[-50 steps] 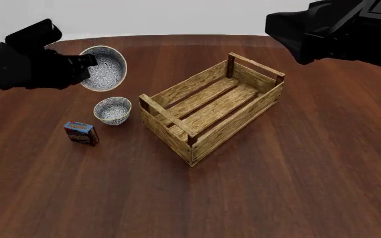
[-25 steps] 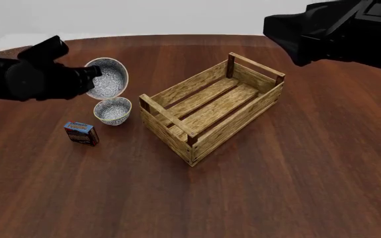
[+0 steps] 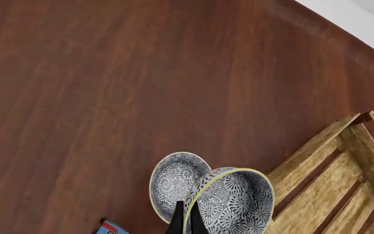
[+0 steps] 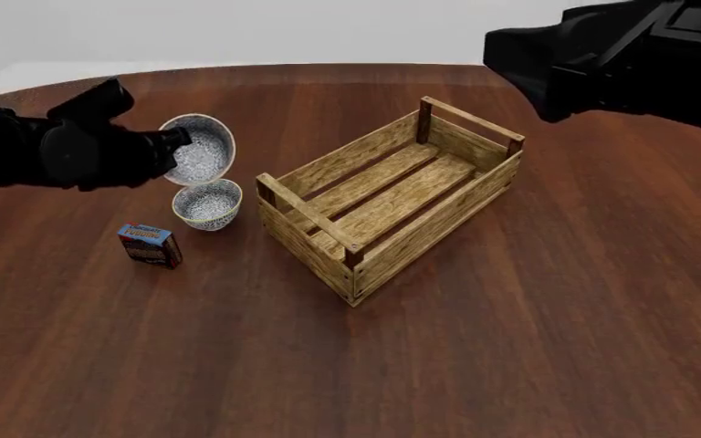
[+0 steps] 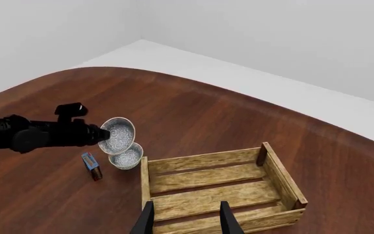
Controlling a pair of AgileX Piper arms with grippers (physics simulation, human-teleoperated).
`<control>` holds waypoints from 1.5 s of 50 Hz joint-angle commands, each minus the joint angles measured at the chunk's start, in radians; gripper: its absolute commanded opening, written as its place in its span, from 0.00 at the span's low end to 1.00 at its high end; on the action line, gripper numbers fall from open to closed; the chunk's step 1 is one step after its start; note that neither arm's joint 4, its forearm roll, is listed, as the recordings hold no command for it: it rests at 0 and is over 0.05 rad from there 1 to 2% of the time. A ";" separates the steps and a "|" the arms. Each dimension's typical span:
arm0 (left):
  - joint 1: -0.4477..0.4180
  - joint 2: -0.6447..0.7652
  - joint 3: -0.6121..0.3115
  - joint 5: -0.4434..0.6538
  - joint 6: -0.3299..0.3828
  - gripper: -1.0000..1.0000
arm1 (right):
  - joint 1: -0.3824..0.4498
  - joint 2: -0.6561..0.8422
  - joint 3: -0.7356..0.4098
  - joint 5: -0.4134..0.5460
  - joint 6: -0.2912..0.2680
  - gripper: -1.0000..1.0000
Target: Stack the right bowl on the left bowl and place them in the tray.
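Observation:
My left gripper (image 4: 178,139) is shut on the rim of a blue-patterned bowl (image 4: 202,151) and holds it tilted in the air. That held bowl (image 3: 237,204) hangs just above the second patterned bowl (image 4: 208,203), which stands on the table left of the tray (image 4: 387,196). In the left wrist view the fingertips (image 3: 177,223) pinch the yellow-edged rim, with the standing bowl (image 3: 172,181) below. My right gripper (image 5: 187,219) is open and empty, high over the tray (image 5: 239,170). The right wrist view also shows the held bowl (image 5: 118,134) and the standing bowl (image 5: 128,157).
A small blue-and-red box (image 4: 150,245) stands on the table just left of and nearer than the standing bowl, also in the right wrist view as the box (image 5: 91,165). The right arm (image 4: 619,55) hangs dark at the upper right. The wooden table (image 4: 509,347) stretches around.
My left gripper has carried the held bowl down and nearer, so it now hangs close over the standing bowl. The right arm has barely moved.

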 commanded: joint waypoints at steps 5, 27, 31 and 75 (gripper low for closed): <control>0.011 0.066 -0.023 -0.038 -0.015 0.00 | 0.001 -0.002 -0.001 0.002 0.001 1.00; 0.027 0.140 -0.021 -0.081 -0.029 0.00 | 0.001 -0.004 0.000 0.002 -0.001 1.00; 0.028 0.153 -0.019 -0.089 -0.032 0.00 | 0.000 -0.005 -0.001 0.004 -0.001 1.00; 0.022 0.184 -0.015 -0.092 -0.039 1.00 | 0.004 -0.020 -0.002 0.011 0.000 1.00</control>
